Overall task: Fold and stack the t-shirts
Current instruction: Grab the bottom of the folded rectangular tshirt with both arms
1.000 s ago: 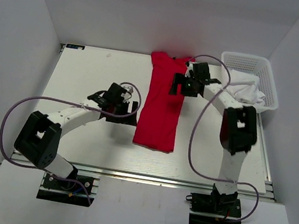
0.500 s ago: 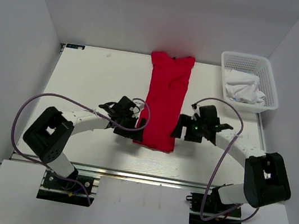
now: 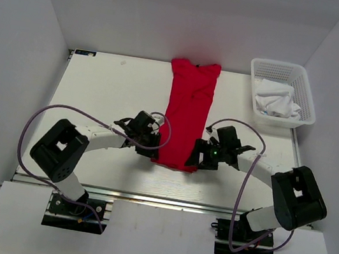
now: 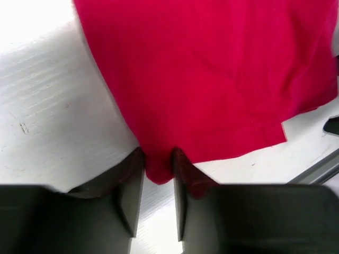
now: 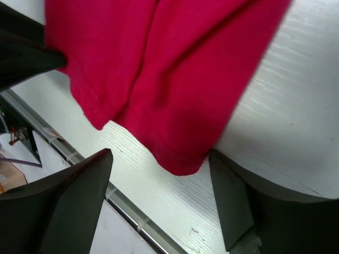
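A bright red t-shirt (image 3: 187,114) lies on the white table as a long narrow strip, collar end far, hem end near. My left gripper (image 3: 154,151) sits at the near left corner of the hem. In the left wrist view its two fingers are on either side of a small tongue of the red t-shirt (image 4: 212,69), and the left gripper (image 4: 158,159) is still closing on that corner. My right gripper (image 3: 195,160) is at the near right corner. In the right wrist view the t-shirt (image 5: 169,69) corner lies between the wide-spread fingers of the open right gripper (image 5: 160,153), which do not pinch it.
A white plastic basket (image 3: 256,67) at the far right holds crumpled white cloth (image 3: 277,100). The table's near edge with its metal rail (image 5: 132,222) runs just in front of both grippers. White walls enclose the table on three sides.
The right arm swung from the shirt's far end down to its near right corner. The left arm slid to the near left corner and its jaws are closing on the fabric.
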